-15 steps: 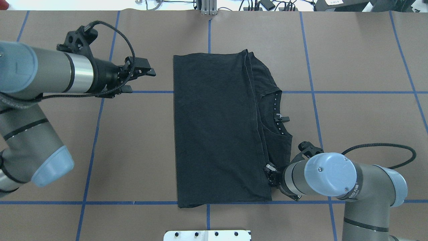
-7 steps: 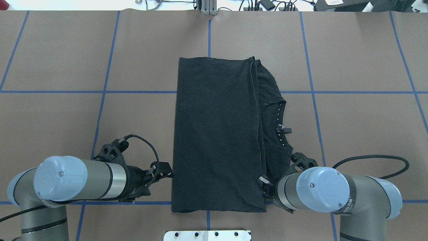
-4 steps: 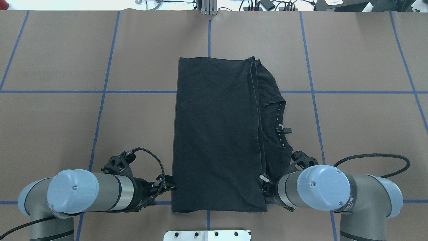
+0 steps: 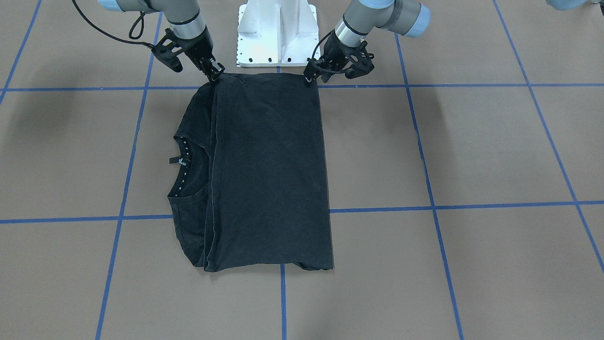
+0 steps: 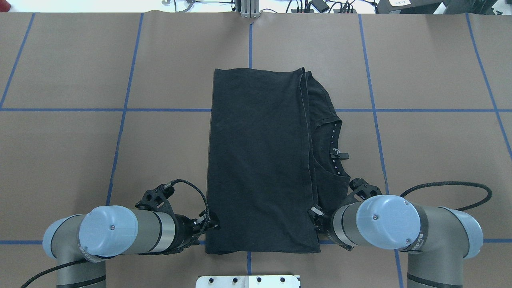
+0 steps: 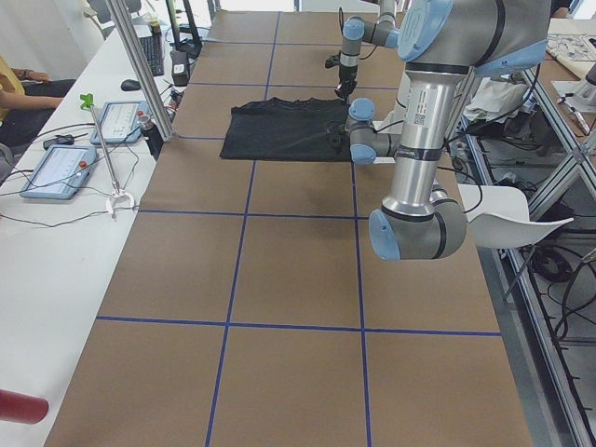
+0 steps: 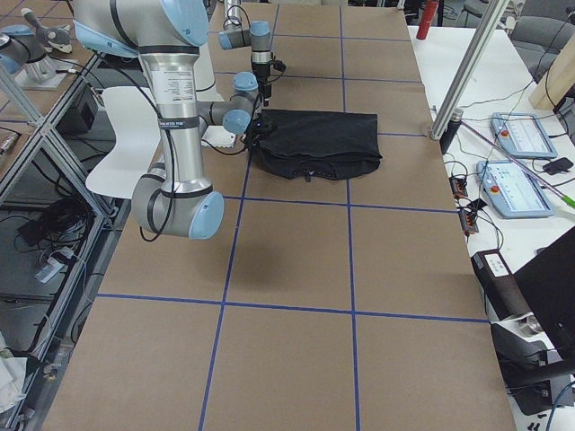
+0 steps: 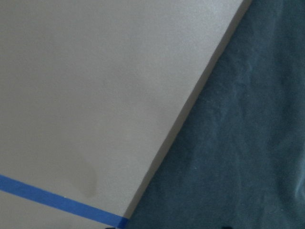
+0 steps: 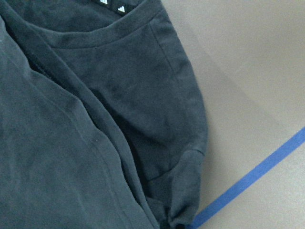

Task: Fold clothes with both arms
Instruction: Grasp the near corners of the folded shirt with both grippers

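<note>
The black T-shirt [image 5: 260, 160] lies folded flat in the table's middle, with its collar and white-dotted tape [image 5: 334, 148] showing on the right side; a small tag with white marks shows by the collar. It also shows in the front view [image 4: 269, 174]. My right gripper [image 5: 316, 216] is shut on the shirt's near right corner, low over the table [image 4: 214, 75]. My left gripper [image 5: 206, 233] sits at the shirt's near left corner [image 4: 311, 75], and its jaws look open around the edge. The left wrist view shows only the shirt edge [image 8: 238, 143] and bare table.
The white bolted base plate [image 5: 248, 281] lies just in front of the shirt's near edge. Blue tape lines [image 5: 120, 110] cross the brown table cover. The right arm's black cable [image 5: 460, 186] loops over the table. Tablets [image 6: 56, 168] and cables lie on the operators' side bench.
My left arm swung from the far left to the shirt's near left corner and closed in on the edge. The shirt slid toward the robot two seconds ago and has lain still since.
</note>
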Action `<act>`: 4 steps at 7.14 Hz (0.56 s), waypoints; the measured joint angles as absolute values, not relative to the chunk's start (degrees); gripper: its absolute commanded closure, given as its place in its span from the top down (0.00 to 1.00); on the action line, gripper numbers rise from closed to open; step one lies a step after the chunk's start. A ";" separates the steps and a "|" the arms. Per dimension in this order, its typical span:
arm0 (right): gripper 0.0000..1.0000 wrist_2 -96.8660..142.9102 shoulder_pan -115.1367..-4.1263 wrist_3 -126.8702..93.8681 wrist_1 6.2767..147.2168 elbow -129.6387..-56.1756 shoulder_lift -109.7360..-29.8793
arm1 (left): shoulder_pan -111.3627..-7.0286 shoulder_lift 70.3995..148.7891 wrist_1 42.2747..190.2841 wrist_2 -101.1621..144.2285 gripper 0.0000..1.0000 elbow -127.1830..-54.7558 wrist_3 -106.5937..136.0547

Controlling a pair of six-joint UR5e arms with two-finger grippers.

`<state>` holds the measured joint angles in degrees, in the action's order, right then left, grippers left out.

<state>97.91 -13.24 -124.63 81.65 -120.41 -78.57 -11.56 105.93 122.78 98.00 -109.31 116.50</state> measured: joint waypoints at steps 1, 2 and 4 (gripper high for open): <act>0.00 97.91 -13.29 -124.63 81.65 -120.41 -78.57 | -10.79 105.92 122.78 97.64 0.70 -109.13 116.81; 0.00 97.91 -13.33 -124.63 81.65 -120.41 -78.55 | -9.73 105.93 122.78 96.80 0.68 -108.89 117.45; 0.00 97.91 -13.47 -124.63 81.65 -120.40 -78.55 | -8.43 105.95 122.82 95.71 0.68 -108.56 118.62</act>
<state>97.91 -13.47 -124.63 81.65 -120.40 -78.55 -8.43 105.95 122.82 95.71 -108.56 118.62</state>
